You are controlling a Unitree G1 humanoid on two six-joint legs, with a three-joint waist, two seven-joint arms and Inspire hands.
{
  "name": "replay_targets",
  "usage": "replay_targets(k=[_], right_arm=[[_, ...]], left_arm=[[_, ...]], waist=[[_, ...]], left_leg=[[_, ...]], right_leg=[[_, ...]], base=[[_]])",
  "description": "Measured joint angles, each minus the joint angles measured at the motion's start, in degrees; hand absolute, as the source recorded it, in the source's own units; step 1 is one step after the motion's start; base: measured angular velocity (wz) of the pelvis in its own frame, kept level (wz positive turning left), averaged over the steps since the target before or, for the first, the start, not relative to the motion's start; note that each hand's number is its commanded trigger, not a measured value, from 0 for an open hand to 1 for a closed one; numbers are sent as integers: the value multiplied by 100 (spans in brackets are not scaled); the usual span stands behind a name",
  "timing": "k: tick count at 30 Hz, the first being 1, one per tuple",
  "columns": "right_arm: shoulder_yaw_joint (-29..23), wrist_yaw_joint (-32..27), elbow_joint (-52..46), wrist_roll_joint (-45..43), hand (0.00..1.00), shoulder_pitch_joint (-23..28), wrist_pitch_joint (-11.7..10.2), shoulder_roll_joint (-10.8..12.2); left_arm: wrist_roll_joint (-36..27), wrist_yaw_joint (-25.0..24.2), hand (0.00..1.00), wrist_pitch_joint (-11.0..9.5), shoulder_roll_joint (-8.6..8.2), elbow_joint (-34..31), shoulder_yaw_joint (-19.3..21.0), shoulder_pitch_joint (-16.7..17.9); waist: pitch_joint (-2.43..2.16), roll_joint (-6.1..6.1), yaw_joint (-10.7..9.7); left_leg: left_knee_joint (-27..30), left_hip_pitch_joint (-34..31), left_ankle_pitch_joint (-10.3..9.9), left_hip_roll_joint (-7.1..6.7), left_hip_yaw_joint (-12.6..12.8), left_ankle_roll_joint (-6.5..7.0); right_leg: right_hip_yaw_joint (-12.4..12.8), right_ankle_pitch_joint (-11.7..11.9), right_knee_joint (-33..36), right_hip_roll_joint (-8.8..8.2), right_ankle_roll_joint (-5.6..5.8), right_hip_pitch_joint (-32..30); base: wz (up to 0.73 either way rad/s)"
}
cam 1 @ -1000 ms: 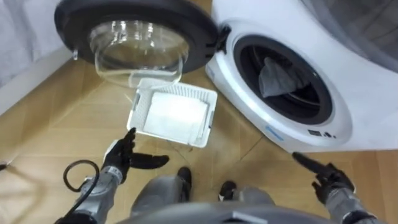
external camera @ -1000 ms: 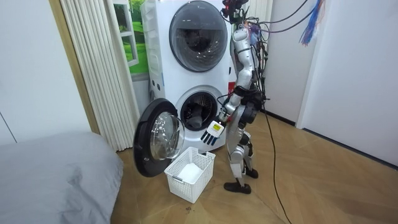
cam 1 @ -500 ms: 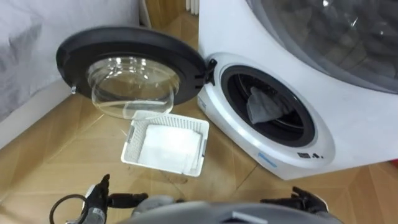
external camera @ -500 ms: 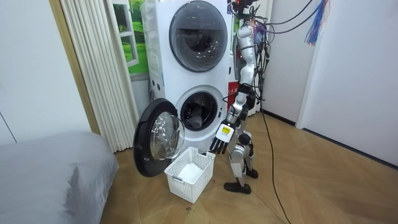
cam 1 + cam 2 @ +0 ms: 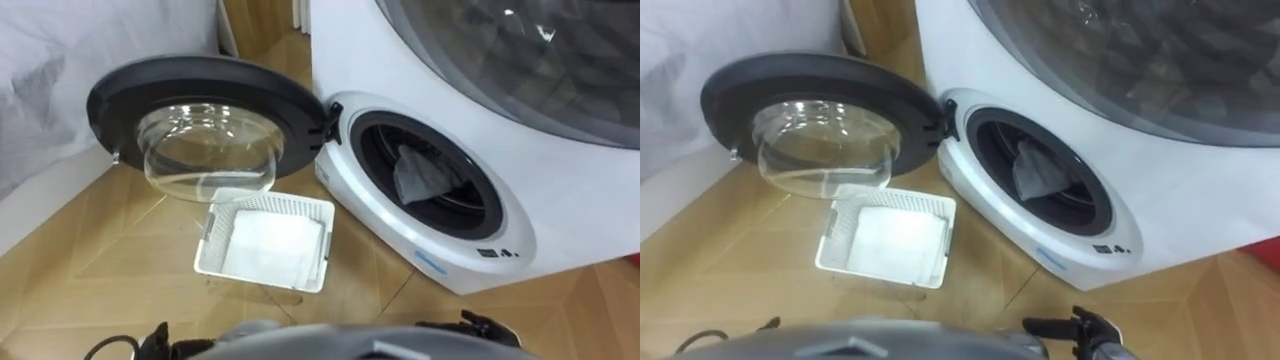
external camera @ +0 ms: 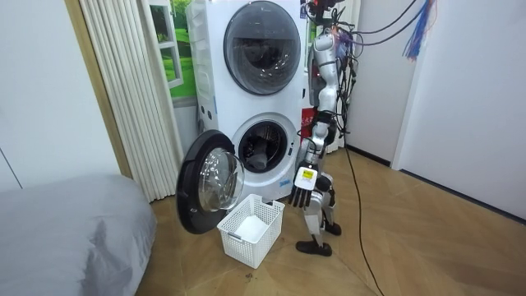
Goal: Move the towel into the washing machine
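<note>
stance: robot stands upright on the wood floor just beside the washing machine (image 5: 565,210), with the basket at its feet; the head camera looks down at the open port.
door (image 5: 205,90): swung fully out to the robot's left, glass bowl facing sideways. This leaves the port free for a straight reach.
drum mouth (image 5: 462,197): open. A grey cloth (image 5: 420,172) slumps inside, so one piece seems loaded already.
towel (image 5: 272,245): white, lies flat in the bottom of the basket (image 5: 207,240); neither hand touches it.
basket spot: on the floor between door and drum mouth, near both, which makes a short carry from pickup to port.
left hand (image 6: 302,187): hangs by the thigh, fingers loose and nearly straight, nothing in it.
right hand (image 5: 1080,328): low at the view's lower edge, fingers stretched out, holding nothing.
step, as judged: between loads; a bend down to the basket should come next.
risk: the basket walls are latticed and stand well above the towel, so fingers may snag them or pinch only the top fold.
</note>
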Motion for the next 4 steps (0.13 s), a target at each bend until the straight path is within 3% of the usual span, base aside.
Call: replay_targets(k=[4], right_arm=[[-147,53,-7,-213,0,-3,98,36]], left_arm=[[-12,12,0,63,-56,-1,159,5]], waist=[[-11,-22,-9]], left_leg=[[14,43,-13,-3,-2,-5]], right_leg=[[3,0,6,8,0,47]], base=[[0]])
